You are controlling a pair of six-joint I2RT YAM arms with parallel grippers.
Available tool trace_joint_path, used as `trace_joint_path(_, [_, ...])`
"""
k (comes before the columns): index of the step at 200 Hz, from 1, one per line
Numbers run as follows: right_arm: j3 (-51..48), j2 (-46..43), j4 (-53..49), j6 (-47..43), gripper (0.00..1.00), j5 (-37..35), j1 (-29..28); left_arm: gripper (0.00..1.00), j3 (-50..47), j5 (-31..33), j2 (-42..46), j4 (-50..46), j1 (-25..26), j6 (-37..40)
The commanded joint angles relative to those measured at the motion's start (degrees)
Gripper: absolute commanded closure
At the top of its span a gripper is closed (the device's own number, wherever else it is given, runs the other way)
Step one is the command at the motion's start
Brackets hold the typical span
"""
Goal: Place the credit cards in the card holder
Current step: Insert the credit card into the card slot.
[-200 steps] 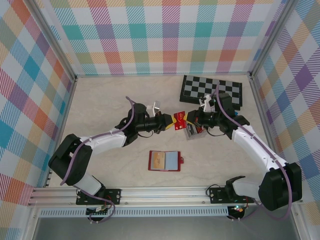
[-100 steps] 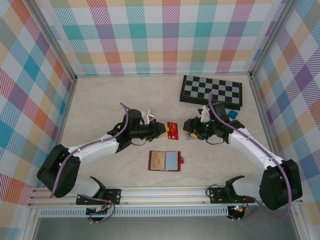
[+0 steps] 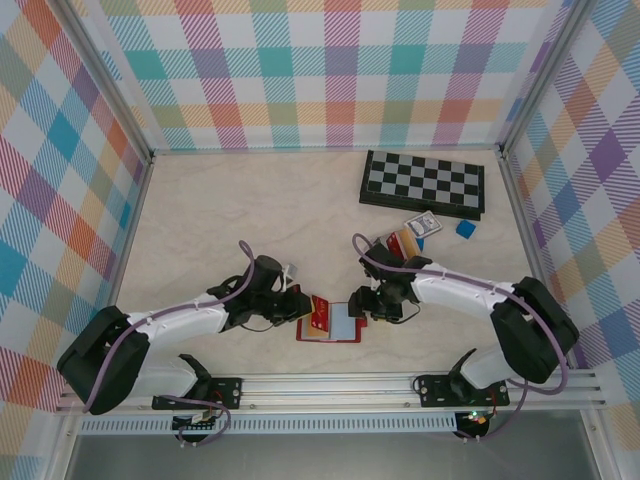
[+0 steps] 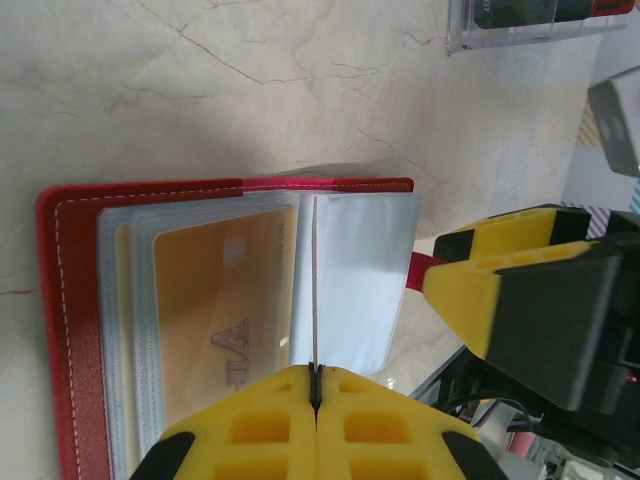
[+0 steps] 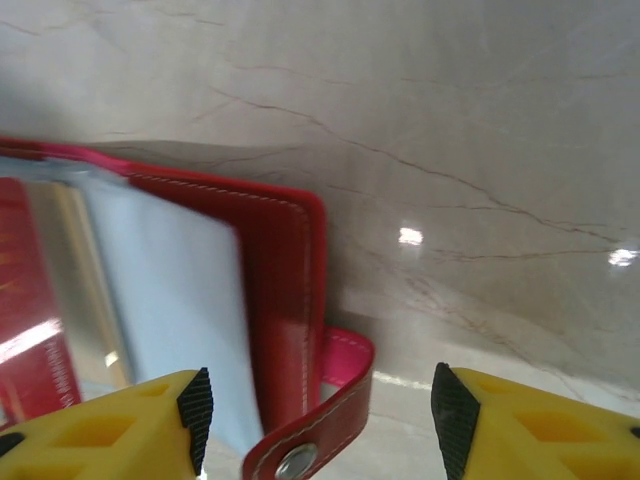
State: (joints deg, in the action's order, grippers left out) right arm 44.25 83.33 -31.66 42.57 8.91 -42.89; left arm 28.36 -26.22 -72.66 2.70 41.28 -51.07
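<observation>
Both arms are now reaching toward the near edge of the worktop (image 3: 220,220). A second ago they were meeting at its middle, just beside the clear box (image 3: 400,244). The left claw (image 3: 308,307) is pinching the red credit card (image 3: 322,313) tightly by one end. It is carrying that card over the open card holder (image 3: 330,323), which is lying flat near the rail between the two arm bases.

In the left wrist view the card is showing edge-on as a thin line running out of the closed fingers (image 4: 270,420). It is hovering above the fold between the sleeves. An orange-yellow card (image 4: 220,320) is already sitting in the left sleeve.

The right claw (image 3: 357,303), clamped shut a second ago, is now standing open. It is hanging at the holder's right edge with the snap tab (image 5: 320,420) lying between its spread fingers (image 5: 195,400), and seemingly not touching it.

The hand-over appears to be finished. The card is probably going into a sleeve next, while the right claw is placed to steady the cover. The card's edge is not yet lining up with a sleeve mouth, so the insertion is still pending.
</observation>
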Motion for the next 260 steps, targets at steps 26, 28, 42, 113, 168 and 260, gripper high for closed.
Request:
trace_joint_path(26, [-0.48,1.87,0.81,0.98,0.5,-1.55,-0.69,1.0,0.11,2.15,-2.28,3.31,2.26,1.41])
trace_joint_path(28, [-0.44,1.98,0.77,0.97,0.51,-1.66,-0.7,1.0,0.16,2.21,-2.54,3.35,2.3,1.43])
trace_joint_path(42, [-0.47,2.87,0.85,0.73,0.59,-1.63,-0.7,1.0,0.4,2.46,-4.5,3.85,2.74,1.67])
trace_joint_path(113, [-2.35,5.95,4.08,1.2,0.86,-0.54,-0.7,1.0,-0.17,2.34,-11.51,9.28,5.45,1.14])
trace_joint_path(168, [-1.98,7.15,4.73,1.34,0.88,-0.47,-0.68,1.0,2.46,0.08,-14.26,5.55,5.95,4.02])
trace_joint_path(260, [-1.79,7.99,4.62,0.85,0.91,-0.95,-0.7,1.0,7.15,-0.72,-11.34,-6.16,5.22,10.72])
